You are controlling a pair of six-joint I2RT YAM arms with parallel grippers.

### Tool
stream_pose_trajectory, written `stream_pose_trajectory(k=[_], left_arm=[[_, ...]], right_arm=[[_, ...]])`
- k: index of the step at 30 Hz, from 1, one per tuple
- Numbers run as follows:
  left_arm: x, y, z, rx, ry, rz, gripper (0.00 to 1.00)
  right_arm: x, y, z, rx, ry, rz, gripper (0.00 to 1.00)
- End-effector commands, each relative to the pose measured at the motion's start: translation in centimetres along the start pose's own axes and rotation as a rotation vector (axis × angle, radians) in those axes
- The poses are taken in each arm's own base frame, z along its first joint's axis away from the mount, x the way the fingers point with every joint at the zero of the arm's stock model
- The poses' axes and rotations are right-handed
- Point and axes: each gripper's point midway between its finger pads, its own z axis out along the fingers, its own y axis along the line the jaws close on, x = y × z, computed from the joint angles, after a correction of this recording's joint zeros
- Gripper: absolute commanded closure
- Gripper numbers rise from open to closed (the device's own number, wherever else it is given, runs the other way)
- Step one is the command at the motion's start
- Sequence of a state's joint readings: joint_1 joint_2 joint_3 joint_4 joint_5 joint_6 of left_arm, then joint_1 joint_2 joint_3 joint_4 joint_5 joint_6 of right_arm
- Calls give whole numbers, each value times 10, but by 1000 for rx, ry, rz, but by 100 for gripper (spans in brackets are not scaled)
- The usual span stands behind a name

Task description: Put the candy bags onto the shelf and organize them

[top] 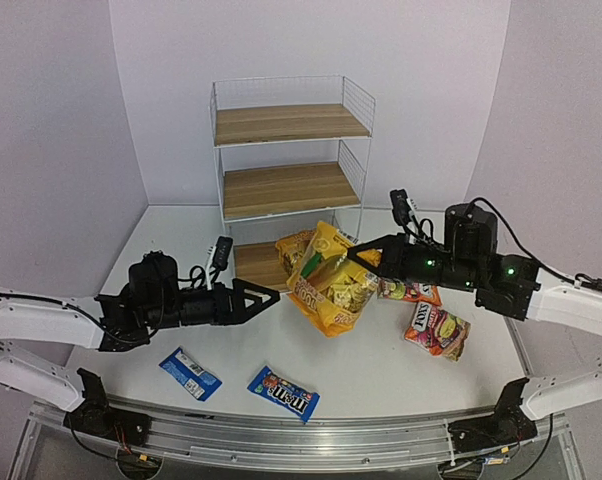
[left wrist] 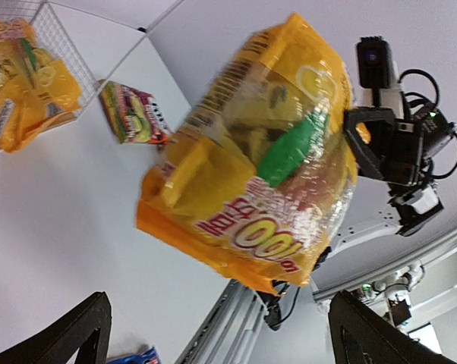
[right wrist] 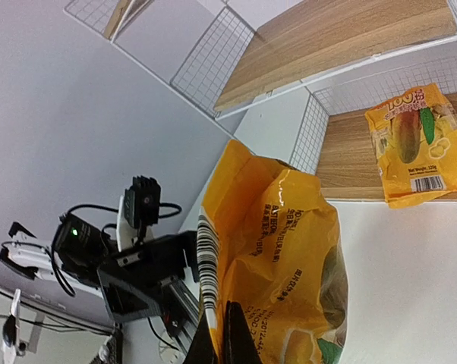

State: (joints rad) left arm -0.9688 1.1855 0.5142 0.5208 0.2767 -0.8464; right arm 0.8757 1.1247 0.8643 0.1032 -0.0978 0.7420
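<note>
The right gripper point(top: 353, 253) is closed on the top edge of a large yellow-orange bag point(top: 331, 285), which hangs tilted below and in front of it. In the right wrist view the fingers point(right wrist: 222, 337) are seen pinching the crinkled film beside a barcode. Whether the bag's lower corner touches the white counter point(top: 381, 370) cannot be told.

The left gripper point(top: 273, 296) is held open, its black fingers point(left wrist: 80, 334) spread wide. The held bag is just ahead of its tips, not between them. The film is glossy and partly clear, with red lettering and a green leaf shape printed on it.

Beyond both grippers stands the shelf point(top: 281, 185), a white wire frame with mesh side panels and three wood-grain boards. A second yellow-orange bag point(top: 293, 245) is propped on the lowest board, behind the held bag, and bare wood shows beside it. A low wire rail is seen around the top board.

Two red-pink bags point(top: 436, 330) are found below and to the outer side of the right gripper, one partly under its arm, both flat on the counter. Two small blue packets point(top: 190, 372) lie on the near side of the left gripper, well apart from the shelf and close to the counter's metal front edge. A smooth stretch of counter lies between them and the held bag.
</note>
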Motion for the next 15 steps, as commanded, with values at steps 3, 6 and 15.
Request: stream_pose_trajectory(k=[3, 6, 15], left_arm=[[-17, -79, 21, 414, -24, -56, 0], [-22, -88, 20, 495, -62, -66, 0], [-26, -78, 42, 419, -67, -91, 0]], right_arm=[[-77, 61, -17, -294, -347, 153, 100], [-76, 61, -14, -321, -357, 176, 100], [-71, 77, -4, -431, -337, 226, 100]])
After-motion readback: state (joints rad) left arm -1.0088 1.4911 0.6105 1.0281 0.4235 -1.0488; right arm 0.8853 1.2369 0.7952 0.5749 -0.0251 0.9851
